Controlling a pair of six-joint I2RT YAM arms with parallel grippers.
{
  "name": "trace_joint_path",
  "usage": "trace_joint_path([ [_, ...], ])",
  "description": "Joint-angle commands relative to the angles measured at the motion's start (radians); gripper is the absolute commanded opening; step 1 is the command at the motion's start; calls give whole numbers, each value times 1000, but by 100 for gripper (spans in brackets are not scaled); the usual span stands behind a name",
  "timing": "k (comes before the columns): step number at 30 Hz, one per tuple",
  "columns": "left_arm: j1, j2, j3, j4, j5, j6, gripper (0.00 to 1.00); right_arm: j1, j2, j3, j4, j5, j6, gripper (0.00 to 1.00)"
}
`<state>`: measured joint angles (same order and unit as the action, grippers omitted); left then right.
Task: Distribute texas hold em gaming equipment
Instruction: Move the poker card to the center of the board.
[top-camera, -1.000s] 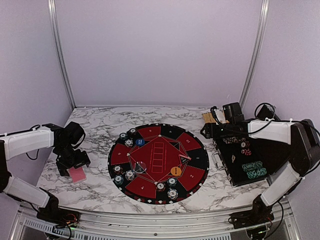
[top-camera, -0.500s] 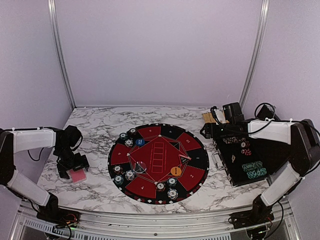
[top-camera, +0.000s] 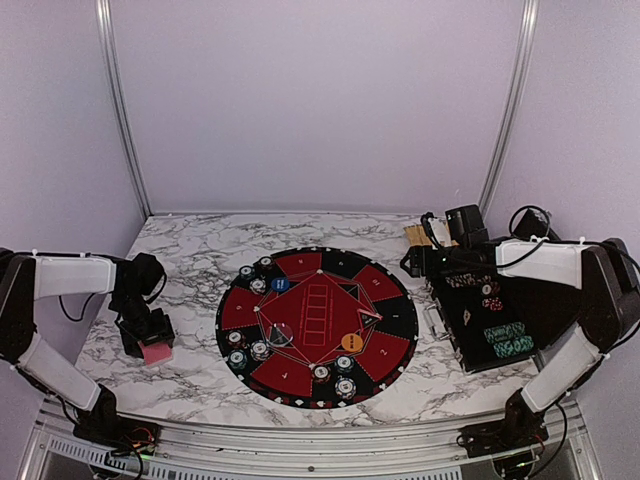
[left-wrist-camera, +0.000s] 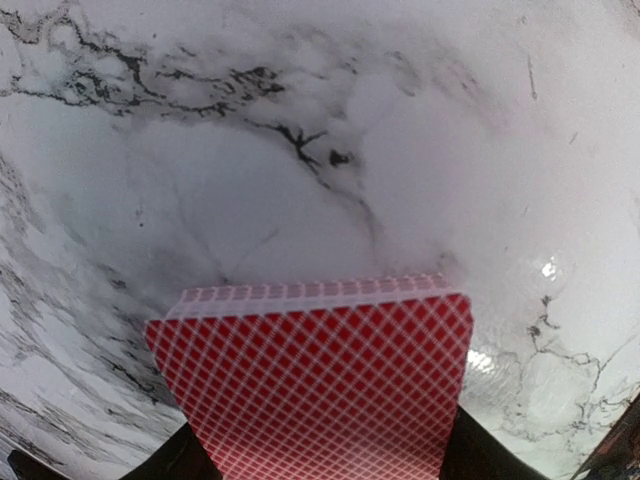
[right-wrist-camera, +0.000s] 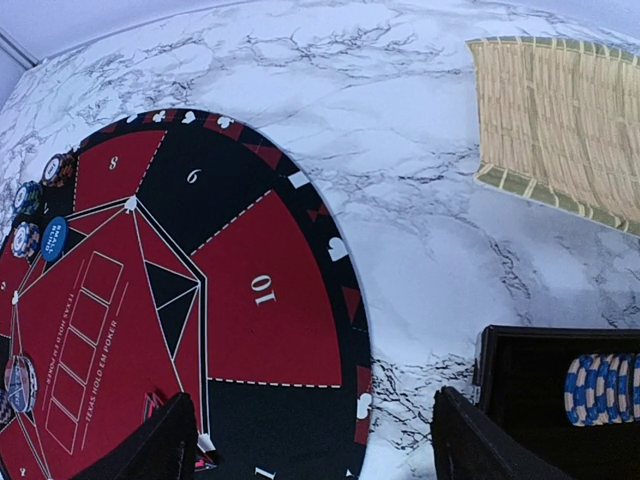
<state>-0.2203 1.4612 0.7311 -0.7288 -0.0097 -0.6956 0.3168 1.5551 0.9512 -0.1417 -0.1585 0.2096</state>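
Left claw (left-wrist-camera: 322, 438) is partly closed, its fingers against both side edges of the cards (left-wrist-camera: 315, 375). Right claw (right-wrist-camera: 310, 440) gapes wide, holding nothing, with the mat (right-wrist-camera: 250, 300) beneath and the case (right-wrist-camera: 525, 355) just right.

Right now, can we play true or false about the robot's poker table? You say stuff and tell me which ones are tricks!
1. The left tool has the red-backed cards between its fingers. True.
2. The cards lie on the round mat. False: they are on the marble table, to the left of the mat.
3. The right tool is open and holds nothing. True.
4. The black case is on the table's left side. False: it is on the right side, near the right tool.
5. A blue button sits on the mat. True.
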Motion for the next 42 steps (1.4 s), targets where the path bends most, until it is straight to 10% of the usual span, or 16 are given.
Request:
trace_joint_path([
  [1, -4, 50, -36, 37, 65, -1, 70, 7, 0, 20, 5, 2, -5, 79],
  [12, -71, 87, 23, 51, 90, -42, 63, 7, 2, 21, 8, 1, -4, 78],
  [30, -119, 109, 47, 17, 101, -32, 83, 7, 0, 18, 9, -2, -2, 78],
  [42, -119, 96, 31, 11, 88, -69, 69, 7, -6, 17, 10, -9, -2, 78],
])
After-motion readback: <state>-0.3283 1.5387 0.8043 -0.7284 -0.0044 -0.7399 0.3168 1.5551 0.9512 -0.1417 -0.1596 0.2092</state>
